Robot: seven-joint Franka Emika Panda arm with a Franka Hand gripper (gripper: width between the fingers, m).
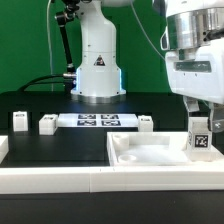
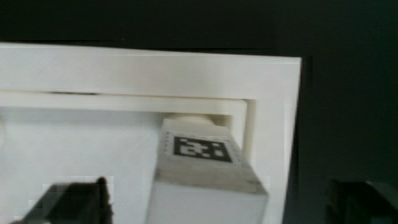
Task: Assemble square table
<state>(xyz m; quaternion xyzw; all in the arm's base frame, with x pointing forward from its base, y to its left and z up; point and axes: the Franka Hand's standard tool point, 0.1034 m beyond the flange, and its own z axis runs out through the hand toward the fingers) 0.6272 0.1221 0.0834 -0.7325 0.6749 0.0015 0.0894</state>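
The square table's white top (image 1: 150, 168) lies recessed face up at the exterior view's lower right. One white leg peg (image 1: 200, 141) with a black-and-white tag stands upright in its near right corner. My gripper (image 1: 201, 117) hangs straight over that peg. In the wrist view the tagged peg (image 2: 201, 150) sits in the corner of the top (image 2: 143, 70). My gripper (image 2: 217, 203) is open, and its dark fingers (image 2: 80, 202) stand clear of the peg on both sides.
Three loose white leg pegs stand on the black table: one at the far left (image 1: 18, 120), one beside it (image 1: 47, 124), one near the middle (image 1: 146, 122). The marker board (image 1: 97, 121) lies between them. A white rail (image 1: 50, 180) borders the front. The robot base (image 1: 97, 65) rises behind.
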